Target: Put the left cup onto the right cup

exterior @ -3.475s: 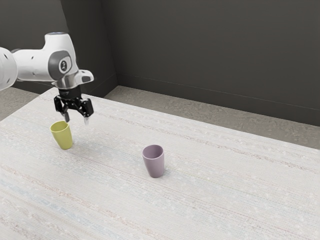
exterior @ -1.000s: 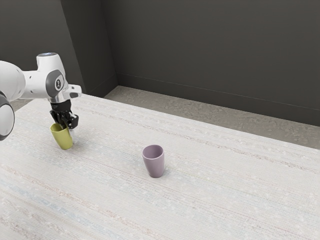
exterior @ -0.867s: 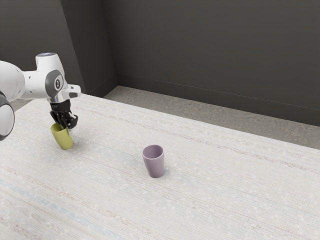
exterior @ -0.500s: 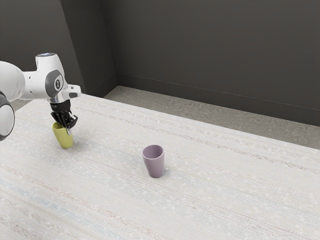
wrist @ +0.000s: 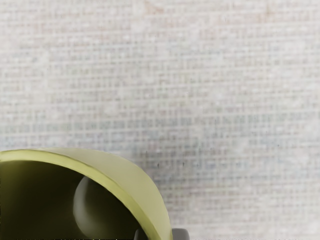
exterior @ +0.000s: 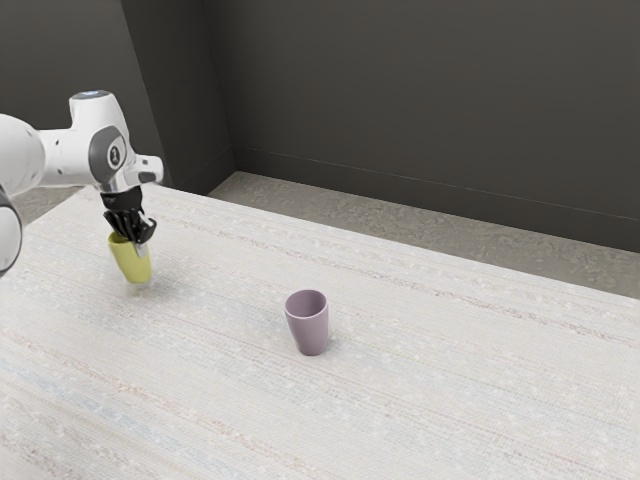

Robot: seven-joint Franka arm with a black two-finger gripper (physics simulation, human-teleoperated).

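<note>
Pale table (exterior: 420, 390), gripper (exterior: 132, 238) pinching rim of yellow cup (exterior: 131, 265)

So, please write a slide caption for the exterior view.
The tool grips the yellow cup at its rim; the purple cup stands apart on the table.

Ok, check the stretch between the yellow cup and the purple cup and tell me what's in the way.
Nothing visible. The gripper is shut on the rim of the yellow cup, and bare table lies between it and the purple cup, which stands upright, mouth open.
</note>
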